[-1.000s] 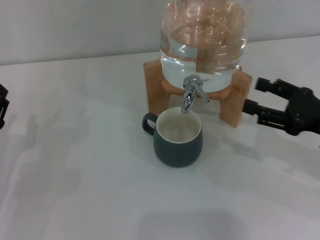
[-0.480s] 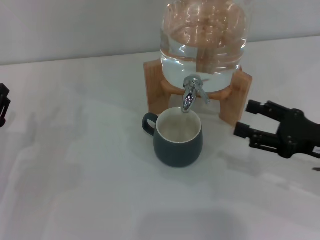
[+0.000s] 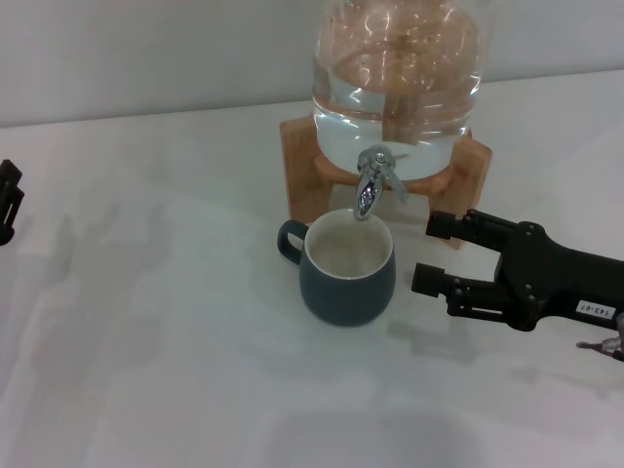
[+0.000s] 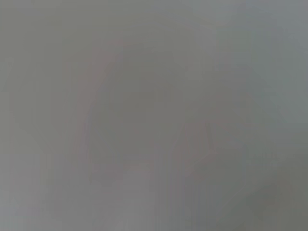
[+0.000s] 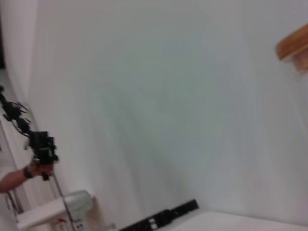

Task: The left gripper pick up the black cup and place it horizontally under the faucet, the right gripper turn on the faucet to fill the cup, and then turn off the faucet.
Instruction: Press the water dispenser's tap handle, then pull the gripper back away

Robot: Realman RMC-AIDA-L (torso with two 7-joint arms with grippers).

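Note:
The black cup [image 3: 348, 267] stands upright on the white table, mouth up, its loop handle pointing left. Its cream inside sits directly below the chrome faucet [image 3: 372, 185] of the clear glass jar [image 3: 398, 73]. My right gripper [image 3: 430, 252] is open just right of the cup, fingers pointing left, one level with the cup's rim and one lower; it touches nothing. Only a black bit of my left gripper [image 3: 8, 202] shows at the far left edge. The left wrist view shows only blank grey.
The jar rests on a wooden stand [image 3: 458, 190] whose legs flank the faucet; one corner of the wooden stand [image 5: 293, 44] appears in the right wrist view. A pale wall rises behind the white table [image 3: 175, 331].
My right gripper has moved left and toward me, from beside the stand's right leg to just right of the cup. The cup and faucet have not moved.

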